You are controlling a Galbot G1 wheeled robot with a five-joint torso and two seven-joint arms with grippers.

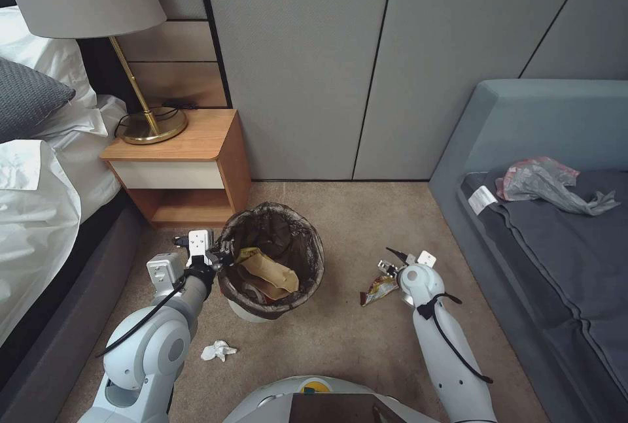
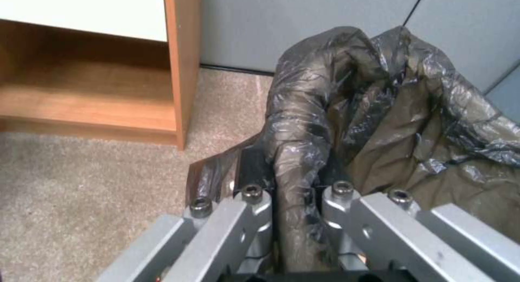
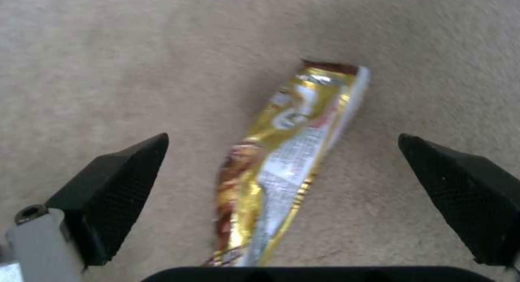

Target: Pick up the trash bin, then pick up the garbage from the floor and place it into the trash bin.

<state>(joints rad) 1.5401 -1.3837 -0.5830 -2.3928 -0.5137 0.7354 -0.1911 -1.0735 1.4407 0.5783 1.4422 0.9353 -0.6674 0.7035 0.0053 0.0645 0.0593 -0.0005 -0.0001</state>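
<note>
Gold foil wrapper point(image 3: 282, 168) on carpet btwn my R claw point(image 3: 282, 184) tips, wide open, empty; long axis runs away from wrist, across gap. L claw point(image 2: 287, 200) clamped on trash bin point(image 1: 271, 259) rim, liner pinched.

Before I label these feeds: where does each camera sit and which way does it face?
Head: high up, looking down at carpet, bin, wrapper; both arms show.
Left wrist: behind the left claw, shut on the bin's liner.
Right wrist: above the open right claw, facing the wrapper.
Head shares bin and wrapper with the wrists.
</note>
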